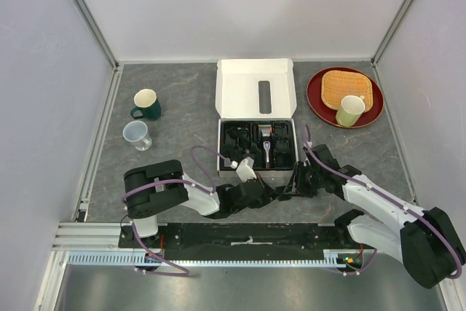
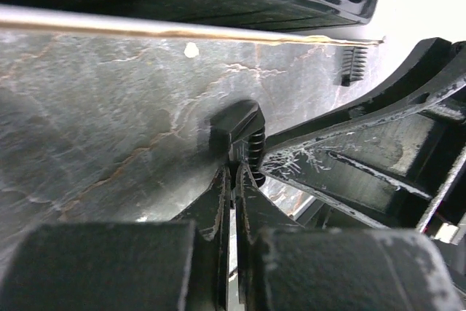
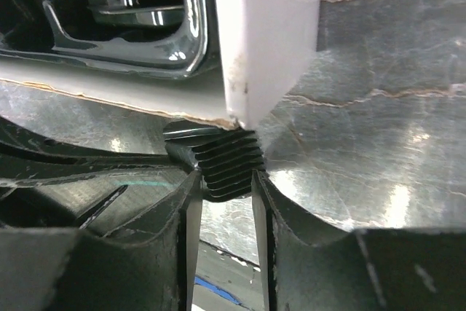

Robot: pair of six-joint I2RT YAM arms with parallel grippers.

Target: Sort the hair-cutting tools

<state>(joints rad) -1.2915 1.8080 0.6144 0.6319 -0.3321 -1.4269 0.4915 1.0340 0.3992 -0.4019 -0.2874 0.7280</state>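
Comb guard (image 3: 218,159), black and ribbed, lies just in front of the near right corner of the white box (image 1: 240,84). Right gripper (image 3: 222,180) is open at one end, and left gripper (image 2: 234,170) is nipped onto its other end

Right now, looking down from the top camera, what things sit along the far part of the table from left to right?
Dark green mug → white box → red plate.
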